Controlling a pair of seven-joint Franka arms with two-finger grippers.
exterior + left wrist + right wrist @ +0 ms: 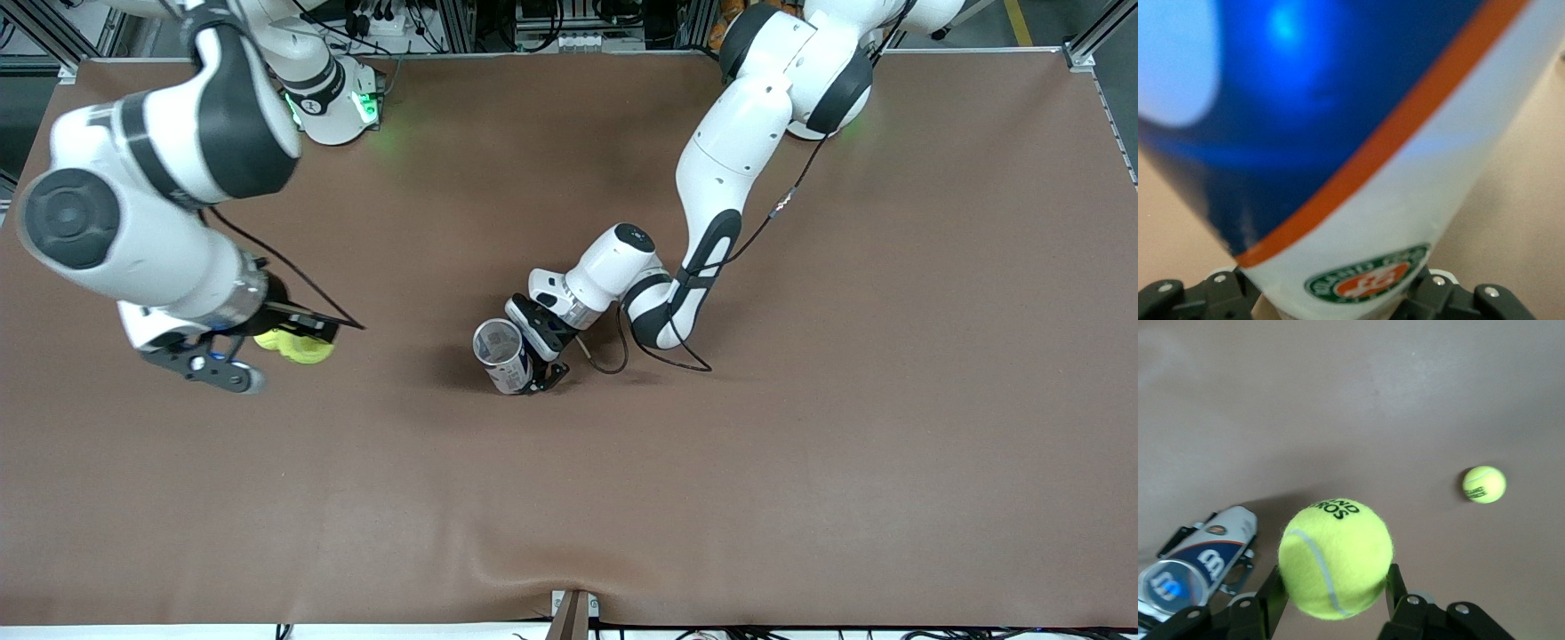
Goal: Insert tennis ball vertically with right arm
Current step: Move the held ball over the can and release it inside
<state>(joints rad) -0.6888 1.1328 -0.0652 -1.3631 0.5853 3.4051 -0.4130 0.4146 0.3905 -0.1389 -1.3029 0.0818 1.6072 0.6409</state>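
Observation:
My right gripper (293, 338) hangs over the table at the right arm's end, shut on a yellow tennis ball (307, 351). In the right wrist view the ball (1335, 559) sits squeezed between the two black fingers (1268, 593). Near the table's middle a blue-and-white can (500, 354) with an orange stripe has its open mouth turned upward. My left gripper (533, 356) is shut on the can's side. The can (1358, 167) fills the left wrist view, and it also shows in the right wrist view, where the can (1198, 563) lies off to one side of the held ball.
A second tennis ball (1484, 484) lies loose on the brown table cover (800, 444), below my right gripper. A black cable (649, 356) loops on the table beside the left arm's wrist. A clamp (573, 613) sits at the table edge nearest the front camera.

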